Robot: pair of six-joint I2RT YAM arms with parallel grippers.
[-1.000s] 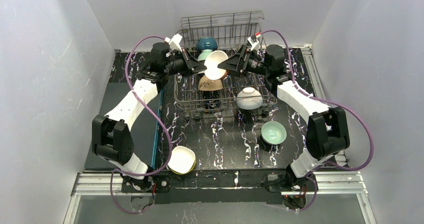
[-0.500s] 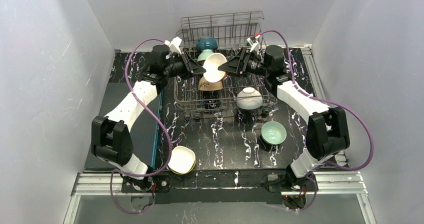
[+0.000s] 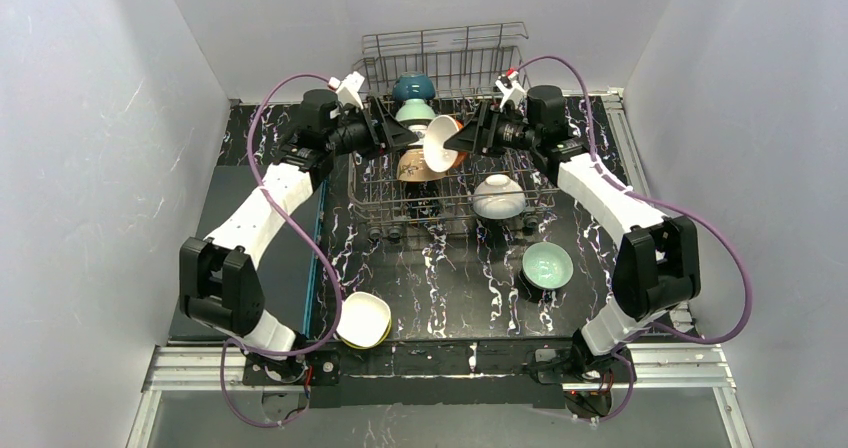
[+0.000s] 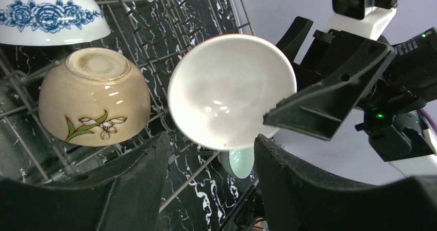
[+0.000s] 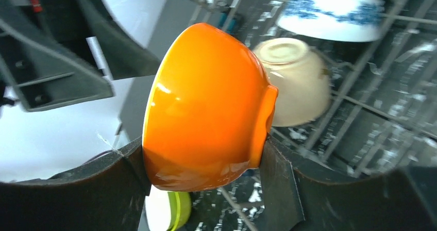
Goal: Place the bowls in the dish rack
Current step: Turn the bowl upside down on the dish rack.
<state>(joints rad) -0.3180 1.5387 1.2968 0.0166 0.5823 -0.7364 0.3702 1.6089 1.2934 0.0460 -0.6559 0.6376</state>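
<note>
One bowl (image 5: 206, 107) sits clamped in my right fingers (image 5: 281, 184); left fingers (image 4: 139, 174) gape empty. Next it needs seating in rack (image 3: 400, 203) below.

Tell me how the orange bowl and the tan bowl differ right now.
The orange bowl is plain outside; the tan bowl bears a painted flower. The orange bowl hangs sideways in the right gripper; the tan bowl rests foot-up in the dish rack. Both are small, round and footed.
</note>
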